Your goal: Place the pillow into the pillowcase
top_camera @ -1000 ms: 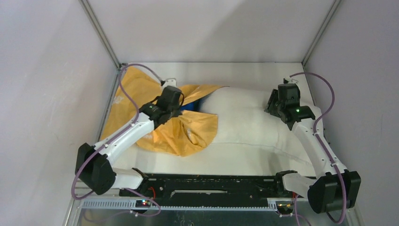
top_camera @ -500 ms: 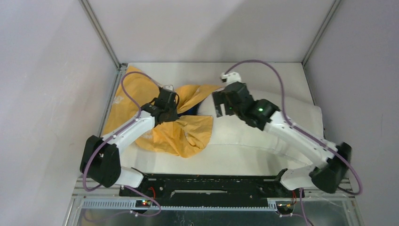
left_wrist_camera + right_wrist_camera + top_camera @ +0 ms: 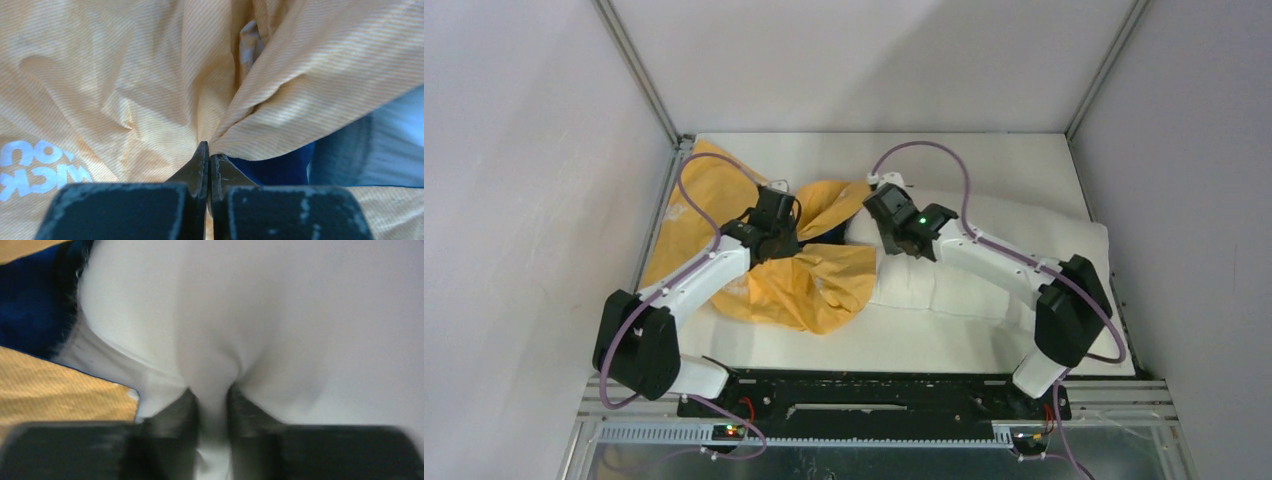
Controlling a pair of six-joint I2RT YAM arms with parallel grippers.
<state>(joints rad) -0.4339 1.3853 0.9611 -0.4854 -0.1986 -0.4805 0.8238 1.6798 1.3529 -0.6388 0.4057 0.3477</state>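
Note:
The orange-yellow pillowcase [image 3: 804,285] lies crumpled at the table's left, its blue inner face [image 3: 280,170] showing at the mouth. My left gripper [image 3: 786,228] is shut on the orange edge of that mouth, and the left wrist view shows the fabric [image 3: 125,85] pinched at the tips of the gripper [image 3: 209,155]. The white pillow [image 3: 1064,235] stretches to the right, its left end at the mouth. My right gripper [image 3: 876,222] sits on that left end. In the right wrist view it [image 3: 212,395] is shut on a pinched fold of the pillow [image 3: 275,315], beside the pillowcase [image 3: 45,390].
The white table [image 3: 984,160] is boxed in by grey walls on the left, back and right. A black rail [image 3: 874,395] with the arm bases runs along the near edge. Purple cables loop above both wrists.
The right arm swung left from the pillow's middle to its left end by the pillowcase mouth; its jaws were open on the way, then closed on a fold. The left arm barely moved.

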